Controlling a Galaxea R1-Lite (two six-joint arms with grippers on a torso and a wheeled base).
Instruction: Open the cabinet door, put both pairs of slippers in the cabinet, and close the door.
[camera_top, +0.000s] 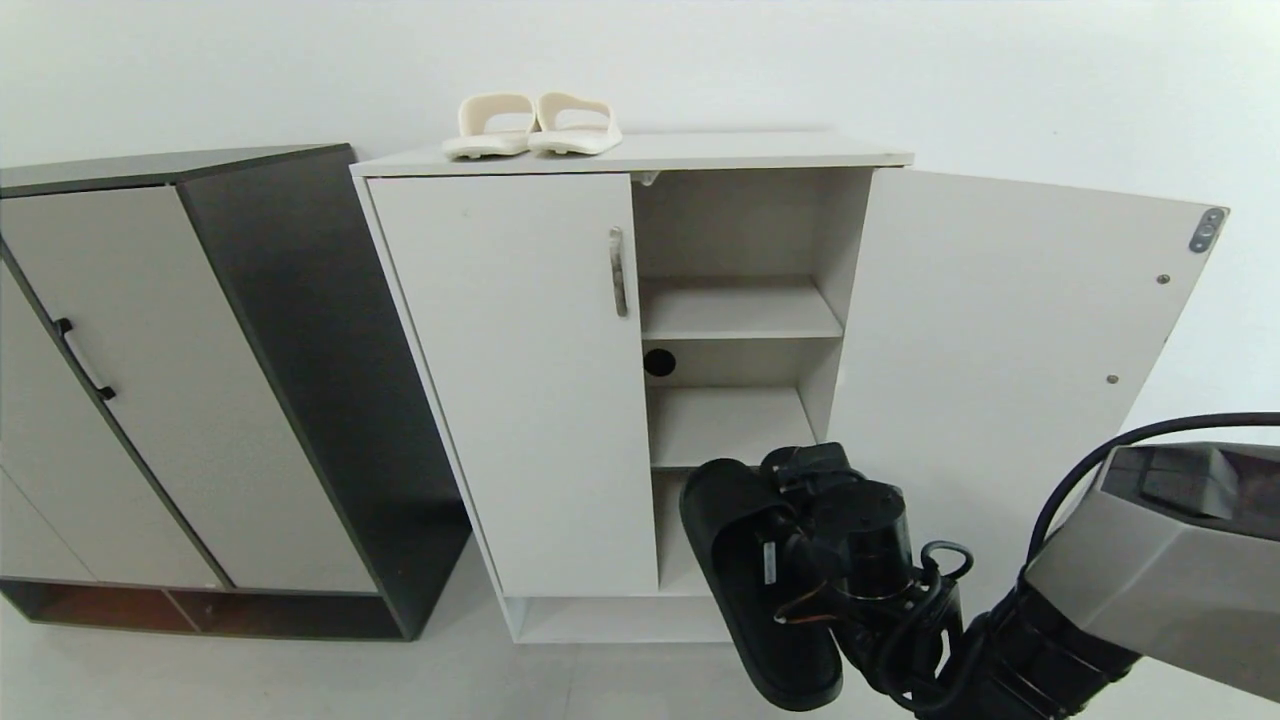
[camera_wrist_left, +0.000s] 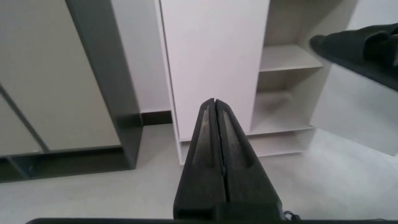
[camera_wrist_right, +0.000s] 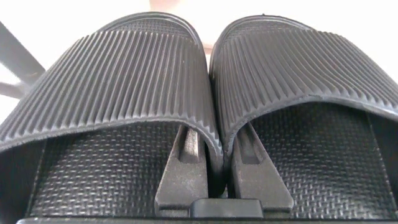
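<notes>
Black slippers (camera_top: 745, 570): adjoining sides pinched between the fingers of the right gripper (camera_wrist_right: 217, 165), held before the open lower shelves of the cabinet (camera_top: 750, 150).
Cream slippers (camera_top: 533, 125): set side by side on the cabinet top.
Right door (camera_top: 1000, 340): swung open. Left door (camera_top: 520, 380): shut.
Left gripper (camera_wrist_left: 215, 143): fingers pressed together, nothing held.
Grey cabinet (camera_top: 150, 380): placed alongside, to the left.

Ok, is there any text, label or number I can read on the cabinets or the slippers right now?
No readable text in any view.
Too small to read: the white tag on the right tool.
No print shows on the white cabinet, dark cabinet, cream slippers or black slippers.
</notes>
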